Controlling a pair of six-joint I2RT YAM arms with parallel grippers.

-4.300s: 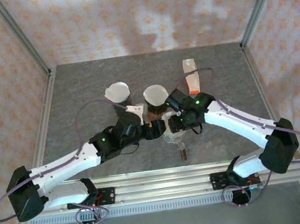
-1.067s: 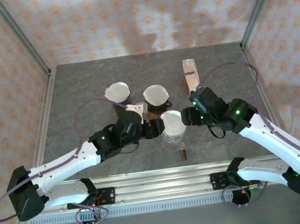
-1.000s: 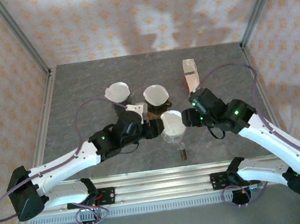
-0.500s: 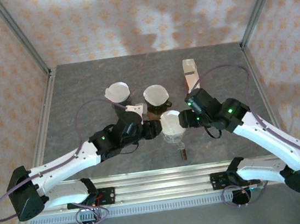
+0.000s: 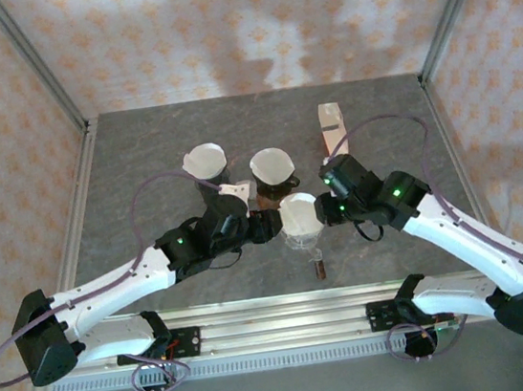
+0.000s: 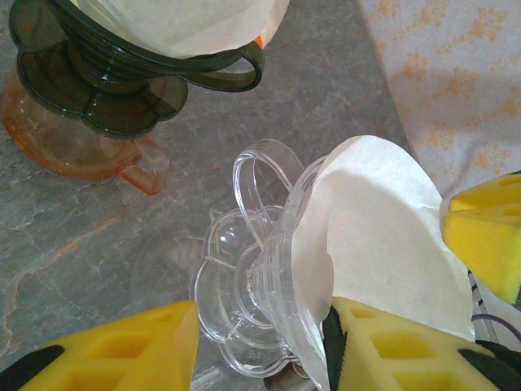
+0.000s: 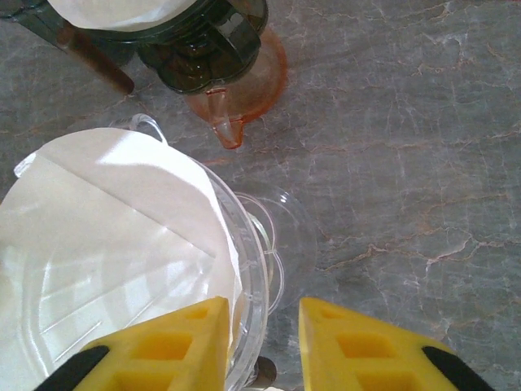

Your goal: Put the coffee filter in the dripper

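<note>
Paper showed white inside the clear dripper (image 5: pixel 304 236) near the middle of the table (image 5: pixel 139 144), between the two arms. The coffee filter (image 5: pixel 298 210) sat in the cone, its upper edge standing proud of the rim. The left pincer (image 6: pixel 264 319) was part open at the dripper's rim, not holding it. The right pincer (image 7: pixel 262 314) straddled the rim, one finger on the paper side and one outside the wall. We could not tell whether it had pinched (a sliver of gap showed on the outer side). We judged that hold on the rim to be the main danger: drawing away with paper caught would drag the filter out or crumple it, and a sideways tug could tip the light dripper. The dark dripper (image 7: pixel 203 41) and the orange jug (image 7: pixel 252 81) beneath it stood near, so a wide swing could knock them.
</note>
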